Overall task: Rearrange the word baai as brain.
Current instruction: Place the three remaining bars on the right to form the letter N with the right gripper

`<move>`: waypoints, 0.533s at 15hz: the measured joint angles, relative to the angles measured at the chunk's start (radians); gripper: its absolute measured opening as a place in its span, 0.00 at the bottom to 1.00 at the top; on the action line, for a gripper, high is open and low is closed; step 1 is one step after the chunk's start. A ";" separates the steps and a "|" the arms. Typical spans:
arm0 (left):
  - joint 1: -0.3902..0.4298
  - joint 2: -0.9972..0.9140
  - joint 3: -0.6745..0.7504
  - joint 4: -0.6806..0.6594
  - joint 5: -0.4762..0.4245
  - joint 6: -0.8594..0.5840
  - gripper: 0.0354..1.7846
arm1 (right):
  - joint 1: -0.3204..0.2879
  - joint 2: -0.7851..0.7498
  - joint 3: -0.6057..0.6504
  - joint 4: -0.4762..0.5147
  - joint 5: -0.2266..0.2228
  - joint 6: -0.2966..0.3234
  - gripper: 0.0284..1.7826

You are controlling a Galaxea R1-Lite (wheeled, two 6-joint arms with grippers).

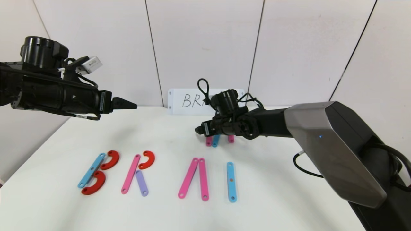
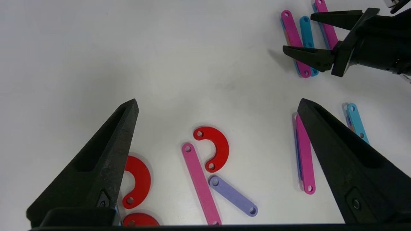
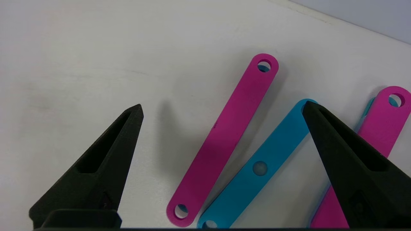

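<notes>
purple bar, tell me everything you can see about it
The purple bar is a short, flat, lilac strip that looks like plastic, with rounded ends and a hole at each end. It lies flat on the white table, slanted as the leg of the R. Its upper end sits close to the pink bar and the red curve. No end effector touches it.

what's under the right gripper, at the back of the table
Under the open right gripper lies a spare pile: a pink bar, a blue bar beside it, and another pink bar. Blue edges show beneath both pink bars; how many lie under them is hidden.
</notes>
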 joint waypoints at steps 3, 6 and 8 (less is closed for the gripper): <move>-0.007 0.002 0.002 0.000 0.000 0.000 0.97 | 0.003 0.026 -0.007 -0.002 -0.002 -0.005 0.98; -0.016 0.004 0.006 0.001 0.001 0.000 0.97 | 0.005 0.034 -0.008 -0.007 -0.003 -0.009 0.98; -0.026 0.005 0.011 0.001 0.003 0.000 0.97 | 0.008 0.036 -0.008 -0.008 -0.004 -0.013 0.98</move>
